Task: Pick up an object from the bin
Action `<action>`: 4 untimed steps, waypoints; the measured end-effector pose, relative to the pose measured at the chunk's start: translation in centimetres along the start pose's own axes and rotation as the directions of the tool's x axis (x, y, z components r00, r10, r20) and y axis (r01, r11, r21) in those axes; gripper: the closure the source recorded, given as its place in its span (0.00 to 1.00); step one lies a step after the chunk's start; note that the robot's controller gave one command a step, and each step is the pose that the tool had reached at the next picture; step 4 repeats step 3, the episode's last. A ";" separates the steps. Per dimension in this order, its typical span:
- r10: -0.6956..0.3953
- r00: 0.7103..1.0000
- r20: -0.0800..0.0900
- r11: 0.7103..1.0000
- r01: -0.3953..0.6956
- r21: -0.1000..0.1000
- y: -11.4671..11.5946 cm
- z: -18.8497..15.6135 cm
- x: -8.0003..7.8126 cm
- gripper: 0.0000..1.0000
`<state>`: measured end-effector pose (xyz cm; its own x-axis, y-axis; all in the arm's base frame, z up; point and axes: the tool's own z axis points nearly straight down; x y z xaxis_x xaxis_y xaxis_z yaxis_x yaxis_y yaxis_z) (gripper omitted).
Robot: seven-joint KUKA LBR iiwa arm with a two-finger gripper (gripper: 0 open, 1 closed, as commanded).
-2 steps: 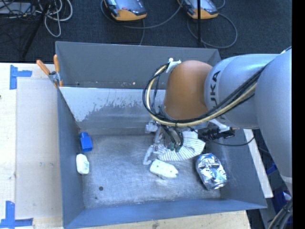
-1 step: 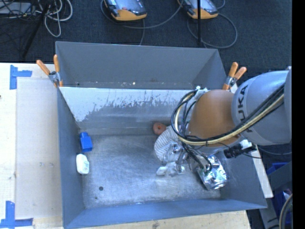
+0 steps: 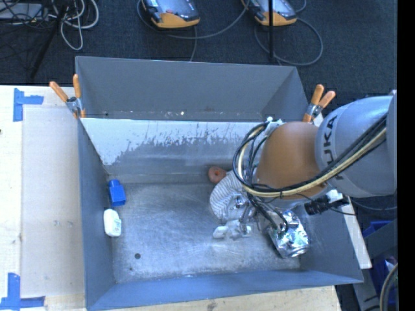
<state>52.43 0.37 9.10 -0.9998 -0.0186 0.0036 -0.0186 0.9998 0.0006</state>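
My gripper is low over the bin floor in the right half, under the arm's orange cover and cables. Just left of it lies a pale, striped cloth-like thing, touching or partly under the gripper. A small whitish piece lies on the floor at the gripper's lower left. A crumpled silver foil lump sits to the right of the gripper, near the bin's right wall. A small reddish-brown round thing rests against the back wall, above the cloth.
On the left side of the bin a blue block and, below it, a small white bottle-like thing lie near the left wall. The arm and its cables hide the bin's right rear corner.
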 end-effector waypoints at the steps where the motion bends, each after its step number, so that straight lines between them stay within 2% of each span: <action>1: -0.024 1.000 0.002 1.000 0.024 0.000 -0.2 -9.6 -0.2 1.00; 2: -0.024 1.000 0.002 1.000 0.024 0.000 -0.2 -9.6 -0.2 1.00; 3: -0.038 0.999 -0.002 0.999 0.038 0.000 0.0 -11.1 1.5 1.00; 4: -0.038 0.999 -0.002 0.999 0.038 0.000 0.0 -11.1 1.5 1.00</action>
